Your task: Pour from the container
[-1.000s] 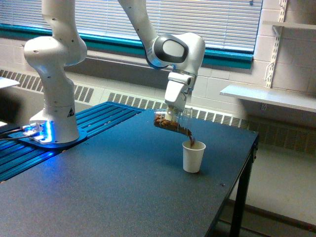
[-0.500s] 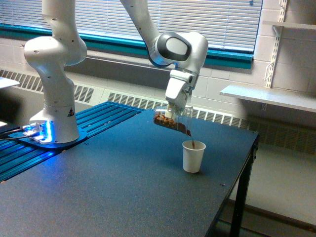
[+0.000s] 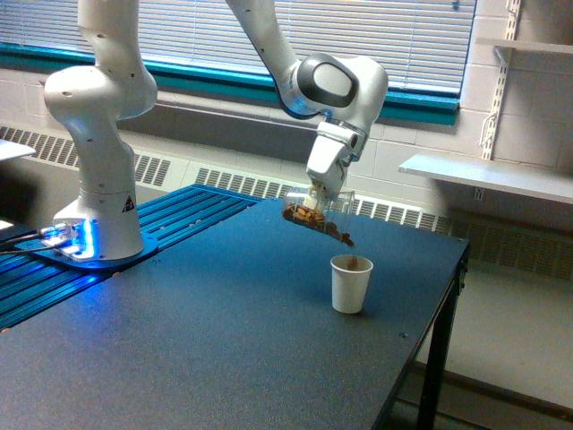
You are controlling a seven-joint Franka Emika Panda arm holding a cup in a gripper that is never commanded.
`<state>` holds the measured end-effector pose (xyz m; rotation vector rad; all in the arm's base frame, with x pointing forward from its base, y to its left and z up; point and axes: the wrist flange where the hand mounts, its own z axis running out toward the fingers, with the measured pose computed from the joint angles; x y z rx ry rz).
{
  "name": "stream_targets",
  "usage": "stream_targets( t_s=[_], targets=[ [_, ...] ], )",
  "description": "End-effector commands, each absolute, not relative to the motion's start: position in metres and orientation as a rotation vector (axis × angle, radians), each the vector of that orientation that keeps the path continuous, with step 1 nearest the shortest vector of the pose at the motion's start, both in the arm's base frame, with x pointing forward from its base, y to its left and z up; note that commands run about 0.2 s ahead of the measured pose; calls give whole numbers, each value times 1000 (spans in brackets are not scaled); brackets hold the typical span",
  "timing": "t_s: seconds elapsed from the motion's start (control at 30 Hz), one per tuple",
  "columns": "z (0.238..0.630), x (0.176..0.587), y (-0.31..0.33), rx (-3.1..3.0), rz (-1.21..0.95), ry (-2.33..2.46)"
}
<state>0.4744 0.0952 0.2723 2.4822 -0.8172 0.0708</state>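
Observation:
A clear container (image 3: 317, 218) with brown granules inside hangs tilted on its side, mouth down toward the exterior view's right. My gripper (image 3: 315, 199) is shut on it from above. Brown granules spill from its lip, just above a white paper cup (image 3: 350, 283) that stands upright on the dark table (image 3: 206, 331). Brown material shows at the cup's rim. The container's mouth is a few centimetres above and slightly to the exterior view's left of the cup's opening.
The arm's white base (image 3: 97, 224) stands on a blue-lit slatted platform (image 3: 107, 260) at the exterior view's left. The table's edge (image 3: 430, 331) drops off close beyond the paper cup. A wall shelf (image 3: 492, 175) and window blinds lie behind.
The gripper and container have risen and shifted slightly toward the exterior view's right. The gap between the container's mouth and the paper cup has widened, and the poured stream has thinned.

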Motion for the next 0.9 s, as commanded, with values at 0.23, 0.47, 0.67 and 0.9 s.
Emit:
stream_targets(
  t_s=[0.23, 0.47, 0.67, 0.9],
  targets=[
    [273, 476, 101, 2450, 74, -797],
    [273, 474, 101, 2438, 72, -798],
    [273, 474, 100, 2429, 76, -805],
    [274, 475, 100, 2419, 74, -799]
  ],
)
